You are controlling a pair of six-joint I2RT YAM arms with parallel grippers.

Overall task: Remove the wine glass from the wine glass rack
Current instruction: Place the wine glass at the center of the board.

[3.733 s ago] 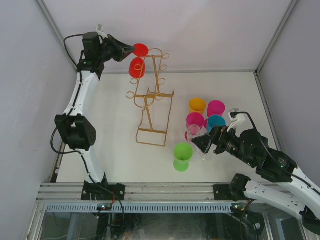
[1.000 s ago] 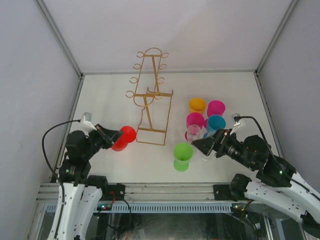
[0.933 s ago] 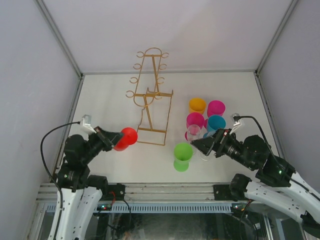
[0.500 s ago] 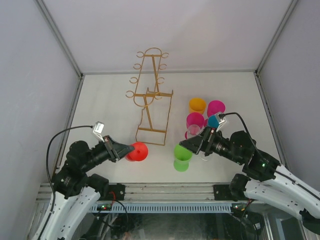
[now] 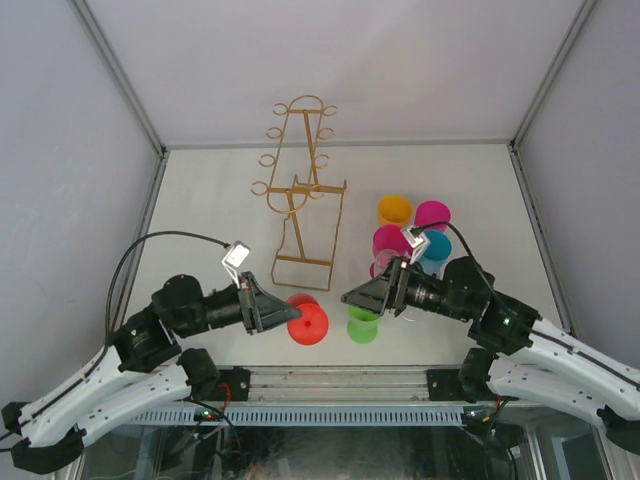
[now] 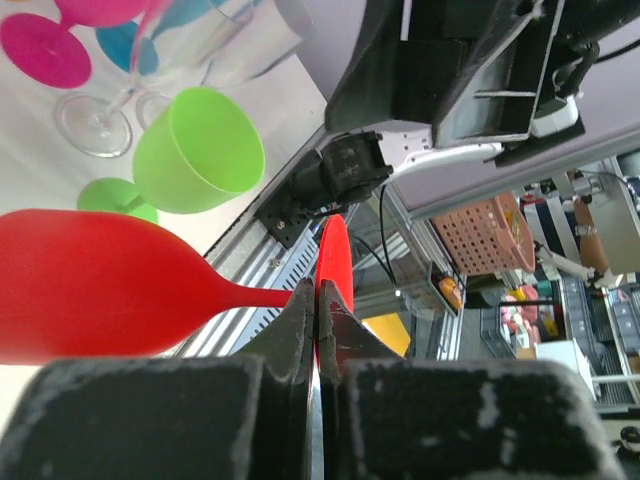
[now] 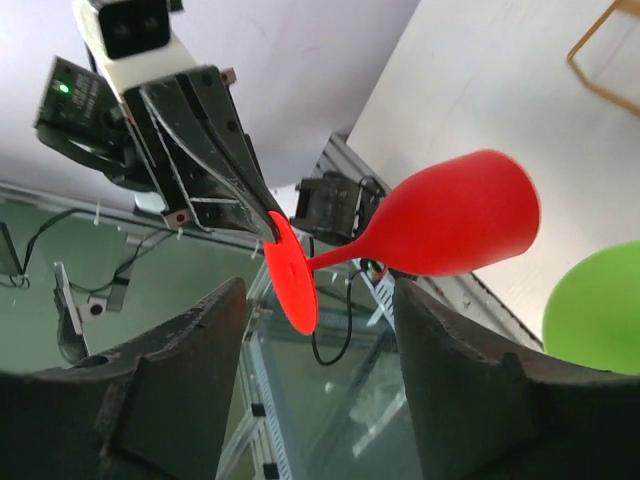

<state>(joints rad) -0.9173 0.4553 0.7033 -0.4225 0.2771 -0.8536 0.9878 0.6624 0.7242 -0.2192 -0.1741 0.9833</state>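
Red wine glass (image 5: 307,322) — foot clenched in left gripper (image 5: 291,315); right gripper (image 5: 348,298) jaws spread, empty — gold wine glass rack (image 5: 296,186) well apart.

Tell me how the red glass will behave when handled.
Probably light: the left fingers hold the red glass upside down by its foot edge alone. Looks like opaque plastic, so likely not fragile. Laid down, its round bowl could roll.
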